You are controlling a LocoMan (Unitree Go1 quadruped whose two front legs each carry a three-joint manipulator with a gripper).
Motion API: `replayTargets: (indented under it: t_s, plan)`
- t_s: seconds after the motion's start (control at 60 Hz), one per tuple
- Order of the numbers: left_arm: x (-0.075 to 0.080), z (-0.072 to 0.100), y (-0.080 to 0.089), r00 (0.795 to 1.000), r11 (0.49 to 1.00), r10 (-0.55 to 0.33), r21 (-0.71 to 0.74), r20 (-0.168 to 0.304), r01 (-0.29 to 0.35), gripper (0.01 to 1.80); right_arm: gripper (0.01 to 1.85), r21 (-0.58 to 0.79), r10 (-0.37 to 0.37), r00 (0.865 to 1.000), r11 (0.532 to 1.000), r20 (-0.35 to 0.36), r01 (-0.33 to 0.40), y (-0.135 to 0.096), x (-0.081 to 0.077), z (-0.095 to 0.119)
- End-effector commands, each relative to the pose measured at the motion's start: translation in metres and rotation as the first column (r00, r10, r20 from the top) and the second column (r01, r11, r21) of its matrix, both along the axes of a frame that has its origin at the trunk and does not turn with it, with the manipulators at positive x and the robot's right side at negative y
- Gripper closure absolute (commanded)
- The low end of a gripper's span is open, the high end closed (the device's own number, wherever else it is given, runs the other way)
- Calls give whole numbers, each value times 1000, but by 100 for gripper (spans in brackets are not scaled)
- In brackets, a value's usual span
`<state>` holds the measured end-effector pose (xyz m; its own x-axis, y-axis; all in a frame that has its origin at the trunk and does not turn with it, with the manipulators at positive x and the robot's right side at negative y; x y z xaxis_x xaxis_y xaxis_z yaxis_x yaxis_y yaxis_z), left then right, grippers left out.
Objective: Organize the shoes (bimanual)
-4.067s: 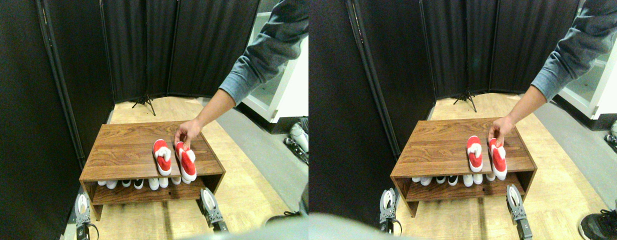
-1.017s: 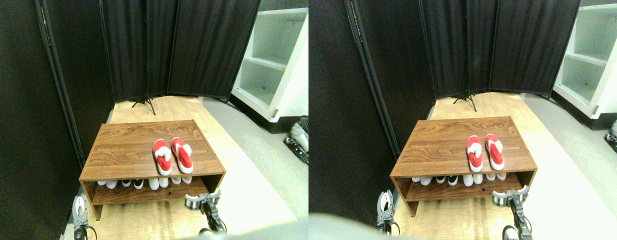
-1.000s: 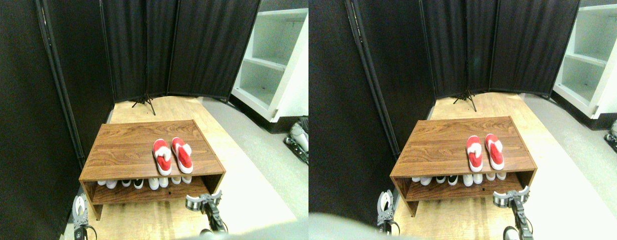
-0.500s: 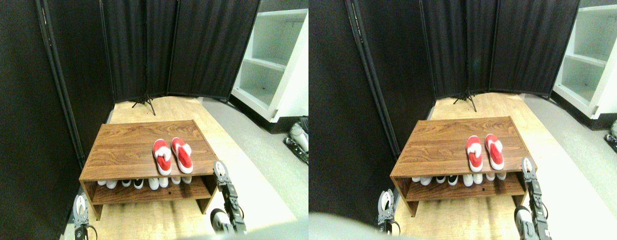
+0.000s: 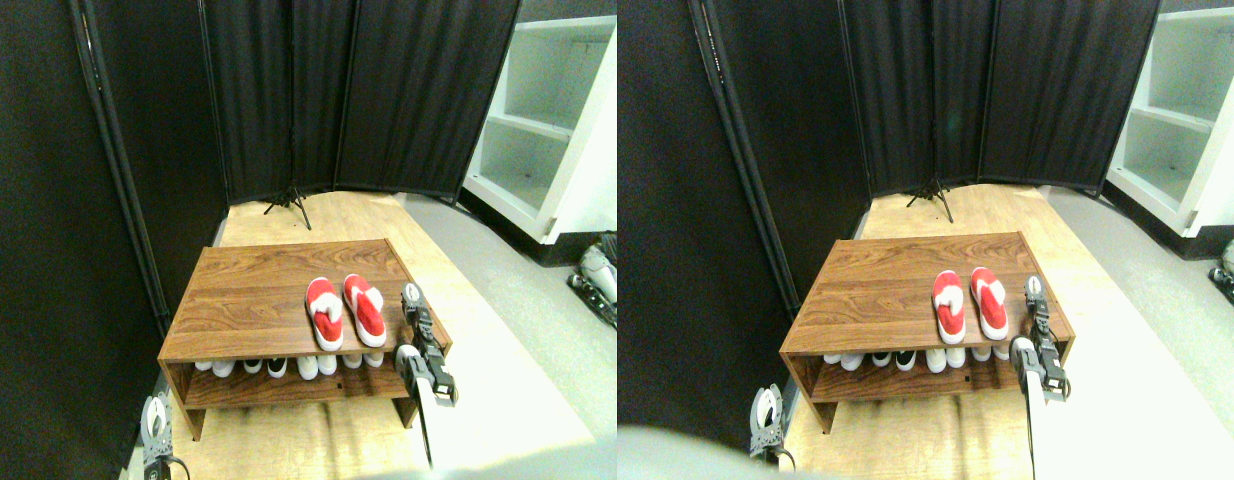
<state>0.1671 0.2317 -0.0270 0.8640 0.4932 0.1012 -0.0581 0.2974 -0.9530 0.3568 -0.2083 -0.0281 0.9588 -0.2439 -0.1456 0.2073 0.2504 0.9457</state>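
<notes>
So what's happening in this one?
A pair of red shoes sits side by side on top of a low wooden shoe rack, untouched. The right gripper is raised beside the rack's right end, close to the right-hand shoe but apart from it. The left gripper hangs low by the rack's front left corner. Other shoes' toes line the lower shelf.
</notes>
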Motion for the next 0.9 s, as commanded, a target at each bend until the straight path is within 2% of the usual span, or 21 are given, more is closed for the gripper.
replayTargets:
  t_s: [0.017, 0.133, 0.167, 0.35, 0.45, 0.55, 0.75, 0.9]
  plan:
    - [1, 6, 0, 999, 1000, -12, 24, 45, 11, 180, 185, -13, -2, 1000, 1000, -22, 1, 1, 7, -6]
    - [1, 5, 0, 999, 1000, 4, 22, 45, -5, 180, 185, -24, 14, 998, 1000, -61, -16, 9, 7, -15]
    - [1, 5, 1, 999, 1000, 6, 19, 45, -7, 180, 185, -63, 22, 997, 998, -77, -27, 12, 8, -17]
    - [2, 4, 1, 999, 1000, 9, 22, 50, -10, 180, 185, -37, 56, 992, 997, -109, -61, 24, 7, -28]
    - [2, 3, 1, 999, 999, 17, 28, 50, -19, 180, 185, 14, 110, 984, 994, -137, -110, 33, 8, -35]
    - [2, 3, 1, 998, 999, 21, 24, 52, -22, 180, 185, 86, 137, 977, 989, -164, -124, 42, 9, -40]
    - [2, 2, 1, 998, 999, 19, 28, 54, -21, 180, 185, 116, 190, 964, 979, -188, -170, 55, 8, -45]
    - [2, 2, 1, 998, 1000, 15, 24, 58, -16, 180, 185, 127, 202, 961, 975, -189, -179, 60, 6, -44]
